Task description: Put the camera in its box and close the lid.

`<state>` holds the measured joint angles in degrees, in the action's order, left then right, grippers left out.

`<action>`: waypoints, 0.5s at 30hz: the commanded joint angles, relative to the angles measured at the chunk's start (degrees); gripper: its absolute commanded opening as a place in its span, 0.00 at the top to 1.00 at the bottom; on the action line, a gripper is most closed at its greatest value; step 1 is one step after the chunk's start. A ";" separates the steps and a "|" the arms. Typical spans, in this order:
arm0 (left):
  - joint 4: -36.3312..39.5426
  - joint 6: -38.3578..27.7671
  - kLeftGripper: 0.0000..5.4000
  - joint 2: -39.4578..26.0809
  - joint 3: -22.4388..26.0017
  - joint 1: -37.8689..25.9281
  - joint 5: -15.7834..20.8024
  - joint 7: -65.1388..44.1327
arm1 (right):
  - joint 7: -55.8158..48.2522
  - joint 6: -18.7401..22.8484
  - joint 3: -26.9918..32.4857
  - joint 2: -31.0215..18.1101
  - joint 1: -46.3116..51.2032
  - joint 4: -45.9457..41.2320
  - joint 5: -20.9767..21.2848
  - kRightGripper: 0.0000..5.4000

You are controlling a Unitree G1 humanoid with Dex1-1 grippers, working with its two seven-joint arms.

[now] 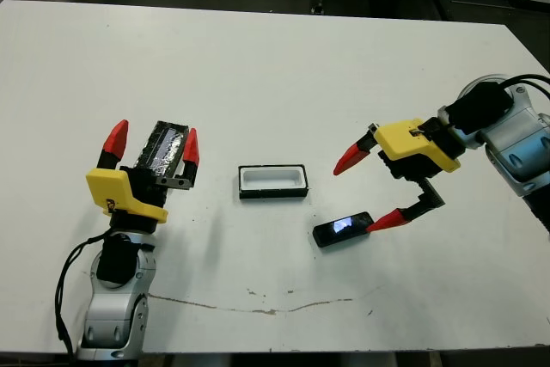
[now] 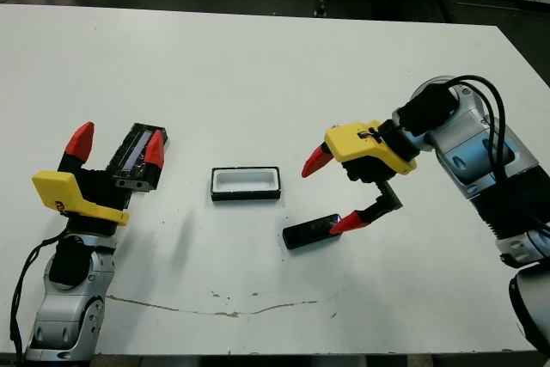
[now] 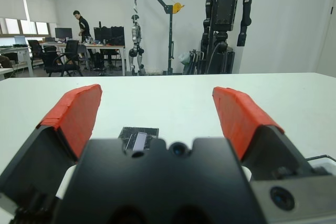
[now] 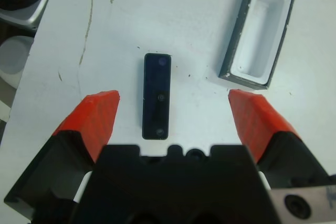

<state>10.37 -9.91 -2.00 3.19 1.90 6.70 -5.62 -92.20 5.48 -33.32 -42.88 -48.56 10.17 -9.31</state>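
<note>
1. Near the counter's middle, the box sits empty, the camera lying just beside it.
2. Right hand hovers spread over the camera.
3. Left hand is spread near the lid.

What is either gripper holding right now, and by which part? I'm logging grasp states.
Nothing. Both the right gripper and the left gripper are open; the glossy black oblong camera lies ungrasped on the table.

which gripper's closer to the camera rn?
Right. The right gripper is open just above the camera, one fingertip at its end. The left gripper is open far off at the table's left side, by the lid, beyond the box.
</note>
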 commanded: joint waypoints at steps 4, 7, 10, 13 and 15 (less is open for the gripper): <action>-0.41 0.22 0.00 0.00 -0.01 0.45 -0.22 0.11 | -0.30 -0.68 -1.64 0.44 1.02 1.28 0.38 0.00; -0.40 -0.09 0.00 -0.14 -0.09 0.53 -1.05 0.43 | -0.30 0.01 -2.52 0.56 0.87 1.25 0.64 0.00; -0.45 -0.36 0.00 -0.20 -0.11 0.59 -1.20 0.35 | -0.30 0.53 -2.84 0.72 1.19 1.47 0.66 0.00; -0.44 -0.33 0.00 0.02 -0.03 0.57 -0.51 0.15 | -0.30 1.28 -2.32 1.04 1.66 1.67 1.02 0.00; -0.33 -0.09 0.00 0.05 0.02 0.56 0.04 -0.08 | -0.30 1.60 -1.82 1.24 1.65 1.76 1.33 0.00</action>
<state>10.35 -10.12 -1.99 3.17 2.03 6.51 -5.57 -92.21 6.18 -35.54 -41.89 -47.71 11.74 -8.39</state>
